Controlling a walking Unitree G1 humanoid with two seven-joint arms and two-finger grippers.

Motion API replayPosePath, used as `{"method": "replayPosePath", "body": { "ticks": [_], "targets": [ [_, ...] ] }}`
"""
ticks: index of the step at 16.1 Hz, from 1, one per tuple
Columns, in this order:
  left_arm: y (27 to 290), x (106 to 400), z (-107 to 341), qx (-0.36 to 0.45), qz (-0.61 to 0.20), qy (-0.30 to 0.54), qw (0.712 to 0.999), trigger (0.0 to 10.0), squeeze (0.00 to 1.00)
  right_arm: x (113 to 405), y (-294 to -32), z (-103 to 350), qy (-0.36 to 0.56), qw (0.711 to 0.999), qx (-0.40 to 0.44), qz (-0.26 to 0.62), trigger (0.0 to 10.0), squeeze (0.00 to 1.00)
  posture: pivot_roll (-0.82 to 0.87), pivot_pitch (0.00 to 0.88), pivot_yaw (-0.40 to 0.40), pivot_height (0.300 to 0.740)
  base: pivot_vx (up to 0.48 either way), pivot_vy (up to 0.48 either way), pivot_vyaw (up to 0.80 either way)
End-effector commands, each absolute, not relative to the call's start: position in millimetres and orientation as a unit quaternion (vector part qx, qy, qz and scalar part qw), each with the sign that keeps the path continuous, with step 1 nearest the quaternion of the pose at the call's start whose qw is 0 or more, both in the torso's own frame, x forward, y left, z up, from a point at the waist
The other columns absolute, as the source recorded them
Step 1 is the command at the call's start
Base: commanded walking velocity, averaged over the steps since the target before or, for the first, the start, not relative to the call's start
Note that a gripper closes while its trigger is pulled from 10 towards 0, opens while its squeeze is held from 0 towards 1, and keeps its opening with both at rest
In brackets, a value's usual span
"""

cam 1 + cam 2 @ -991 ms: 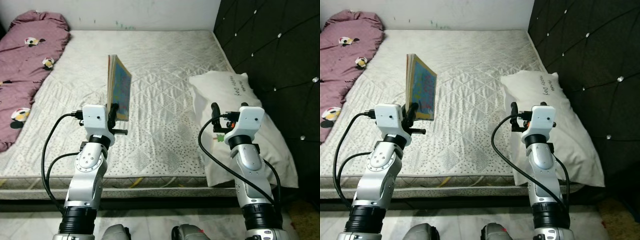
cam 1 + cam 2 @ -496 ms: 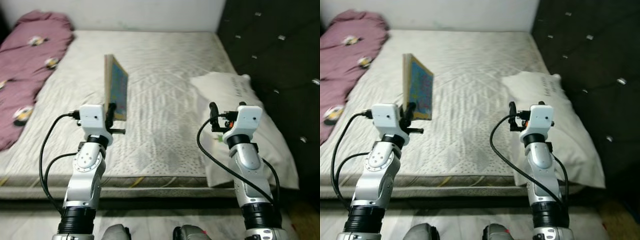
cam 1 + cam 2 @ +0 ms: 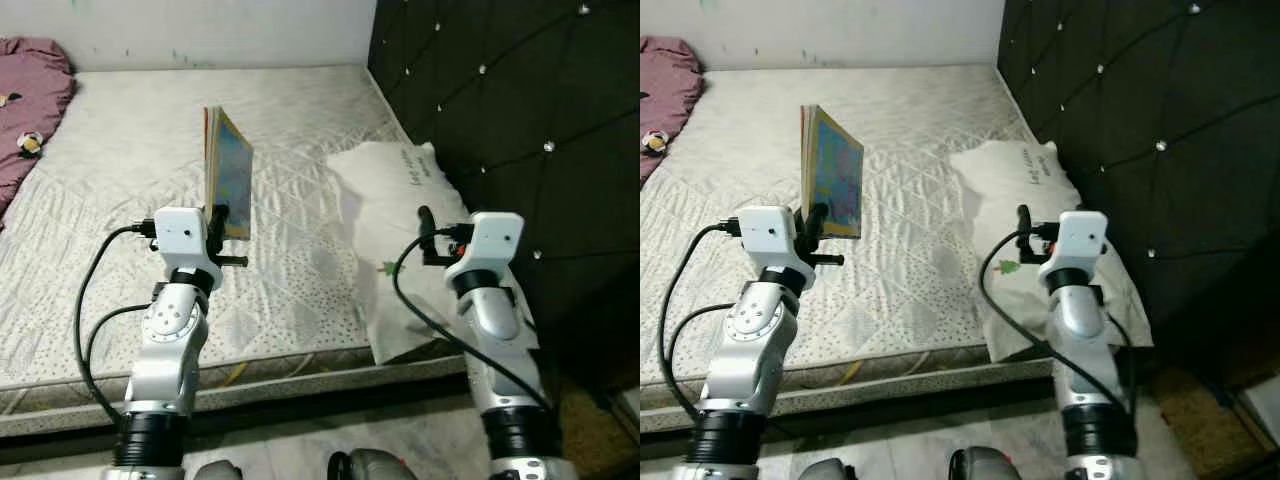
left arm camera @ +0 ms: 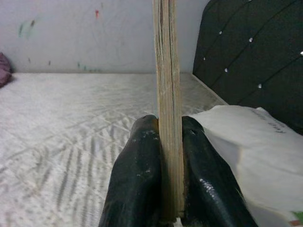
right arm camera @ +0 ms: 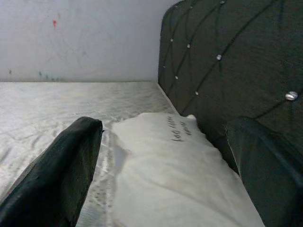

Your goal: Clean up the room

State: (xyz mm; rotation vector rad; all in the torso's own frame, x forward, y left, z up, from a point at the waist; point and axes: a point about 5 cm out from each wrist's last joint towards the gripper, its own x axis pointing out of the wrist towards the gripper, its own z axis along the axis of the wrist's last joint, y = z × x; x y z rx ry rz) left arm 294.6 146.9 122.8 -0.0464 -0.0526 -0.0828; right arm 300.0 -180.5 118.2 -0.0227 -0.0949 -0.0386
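Gripping a book (image 3: 226, 172) upright above the mattress (image 3: 100, 200), the left gripper (image 4: 163, 165) has both fingers clamped on its lower edge. To the right, the right gripper (image 5: 161, 156) hovers with fingers spread apart over a white pillow (image 3: 400, 200) near the dark headboard (image 3: 500, 100).

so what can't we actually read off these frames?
- Book cover: seen at a steep angle from the head, edge-on in the left wrist view; title illegible.
- Pillow writing: too small to read.
- Maroon blanket: cut off by the left edge.
- Left pincer fingertips: hidden behind the book in head views.
- Floor past the bed's corner: dark.
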Motion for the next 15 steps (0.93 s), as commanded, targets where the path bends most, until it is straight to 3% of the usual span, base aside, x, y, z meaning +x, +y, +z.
{"method": "replayPosePath", "body": {
  "ticks": [1,12,15],
  "targets": [
    [149.6,295.5,134.6,-0.014,-0.036,-0.054,0.998,10.0,0.00,300.5,-177.4,119.7,-0.048,0.999,-0.008,-0.014,10.0,0.00,-0.03,0.000,-0.008,0.740,0.000,0.000,0.00],
    [146.6,294.4,137.2,-0.026,-0.052,-0.064,0.996,10.0,0.00,300.5,-178.1,119.3,-0.045,0.999,-0.011,-0.012,10.0,0.00,-0.03,0.000,-0.014,0.740,0.000,0.000,0.00],
    [145.6,293.8,137.9,-0.029,-0.058,-0.067,0.996,10.0,0.00,300.5,-178.2,119.2,-0.044,0.999,-0.011,-0.012,10.0,0.00,-0.03,0.000,-0.014,0.740,0.290,0.000,0.00]
  ]
}}
